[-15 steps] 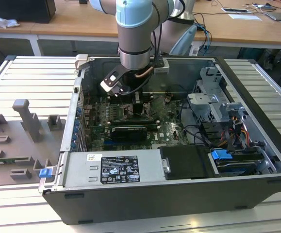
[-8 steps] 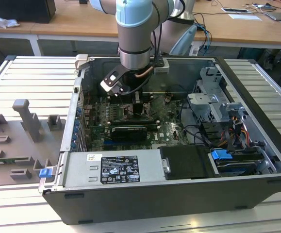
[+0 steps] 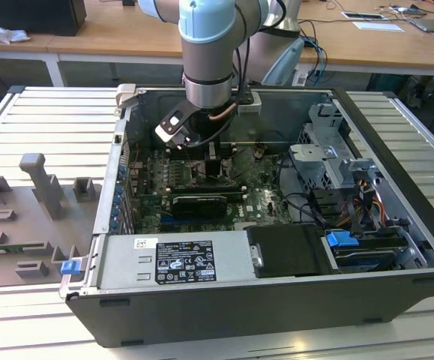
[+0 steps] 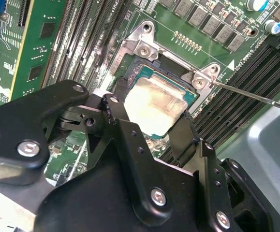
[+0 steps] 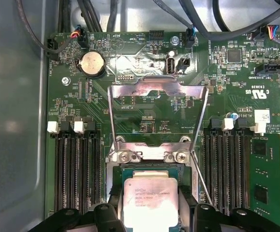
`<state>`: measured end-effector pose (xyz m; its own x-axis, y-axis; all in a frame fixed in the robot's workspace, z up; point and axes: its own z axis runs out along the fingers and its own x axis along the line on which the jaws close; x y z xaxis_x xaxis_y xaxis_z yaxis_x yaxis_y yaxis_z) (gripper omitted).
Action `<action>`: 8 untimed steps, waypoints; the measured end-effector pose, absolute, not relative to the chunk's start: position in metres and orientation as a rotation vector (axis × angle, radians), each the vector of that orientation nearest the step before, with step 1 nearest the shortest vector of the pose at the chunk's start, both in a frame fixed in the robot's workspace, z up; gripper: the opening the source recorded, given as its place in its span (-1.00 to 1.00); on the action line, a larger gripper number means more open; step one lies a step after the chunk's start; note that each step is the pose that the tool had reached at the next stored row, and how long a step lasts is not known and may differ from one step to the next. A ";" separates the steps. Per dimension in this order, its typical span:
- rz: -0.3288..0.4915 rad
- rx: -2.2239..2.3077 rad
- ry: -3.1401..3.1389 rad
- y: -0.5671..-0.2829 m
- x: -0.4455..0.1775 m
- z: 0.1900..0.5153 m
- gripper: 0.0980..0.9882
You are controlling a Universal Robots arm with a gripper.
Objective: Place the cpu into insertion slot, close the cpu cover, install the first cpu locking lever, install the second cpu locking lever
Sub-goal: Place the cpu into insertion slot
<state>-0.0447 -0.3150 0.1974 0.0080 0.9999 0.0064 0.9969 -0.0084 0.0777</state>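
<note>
cpu (image 5: 150, 203): lies flat over the insertion slot (image 5: 113, 186), seemingly in its recess; full seating cannot be confirmed
gripper (image 4: 149, 121): closed narrowly on the cpu, pinched at two opposite edges
cpu cover (image 5: 156, 88): swung open off the slot, hinged at one slot edge
locking lever (image 4: 256, 95): raised beside the slot
Care needed: the chip is to be kept level and square to the slot, and no force is to be used

The arm (image 3: 208, 75) hangs over the open computer case (image 3: 276, 322) on the ribbed table (image 3: 44, 112), its gripper (image 3: 213, 166) down at the green motherboard (image 3: 265, 196).
</note>
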 end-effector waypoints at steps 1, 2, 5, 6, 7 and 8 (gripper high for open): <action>0.091 2.194 2.176 -0.315 -0.045 0.197 0.16; 0.091 2.194 2.175 -0.315 -0.045 0.198 0.16; 0.091 2.194 2.176 -0.316 -0.044 0.197 0.00; 0.091 2.194 2.176 -0.316 -0.044 0.197 0.00; 0.091 2.194 2.175 -0.316 -0.044 0.197 0.00; 0.091 2.196 2.173 -0.316 -0.044 0.198 0.00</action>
<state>-0.0442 -0.3158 0.1975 0.0102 0.9999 0.0058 0.9969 -0.0106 0.0776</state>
